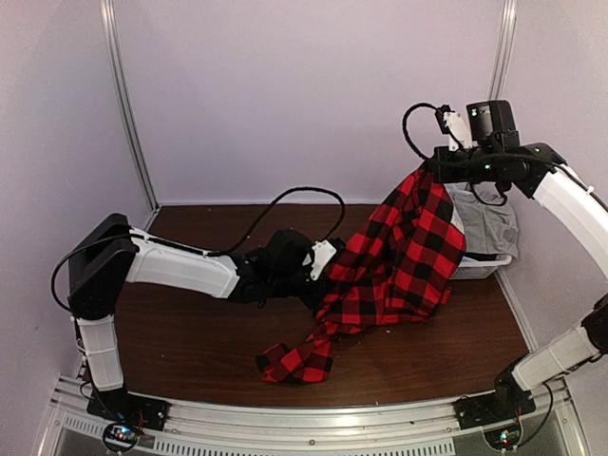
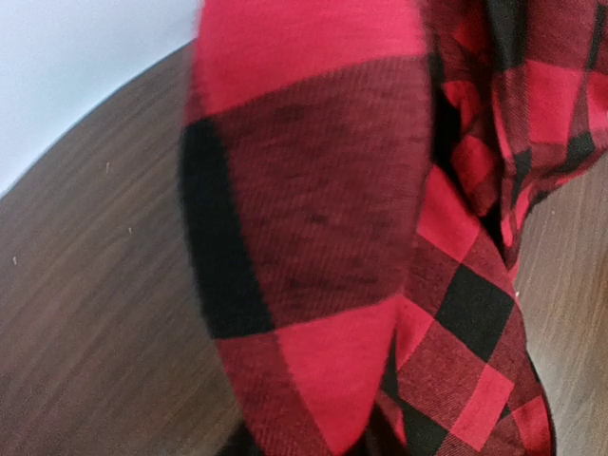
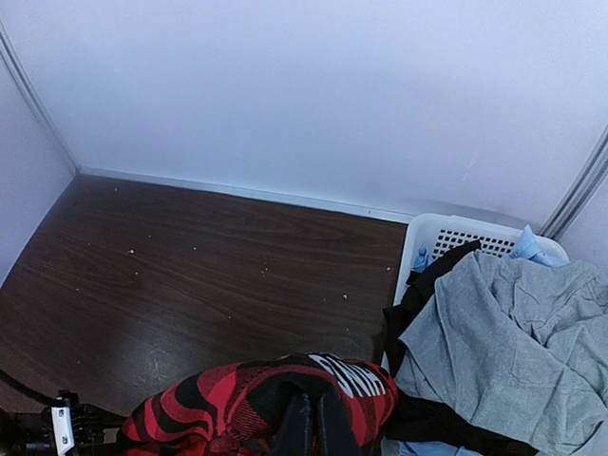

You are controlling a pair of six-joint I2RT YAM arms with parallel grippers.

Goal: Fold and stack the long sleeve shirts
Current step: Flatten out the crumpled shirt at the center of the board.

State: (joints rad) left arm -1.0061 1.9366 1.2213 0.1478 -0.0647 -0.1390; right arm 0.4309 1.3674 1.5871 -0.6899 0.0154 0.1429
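Flannel shirt [image 1: 404,252], soft and limp, hangs near three o'clock from our right gripper [image 1: 429,173], which pinches its top, while our left gripper [image 1: 321,261], whose closure we cannot tell, meets the nine-o'clock edge where we judge a second hold belongs.

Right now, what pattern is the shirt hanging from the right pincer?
Red-and-black checks on the shirt; clearest in the left wrist view.

Dark wood-grain table [image 1: 190,342]
A sleeve end of the flannel shirt [image 1: 299,361] lies below the left gripper's [image 1: 326,264] jaws; the white mesh basket [image 1: 480,269] sits below, just right of the right gripper's [image 1: 426,173].
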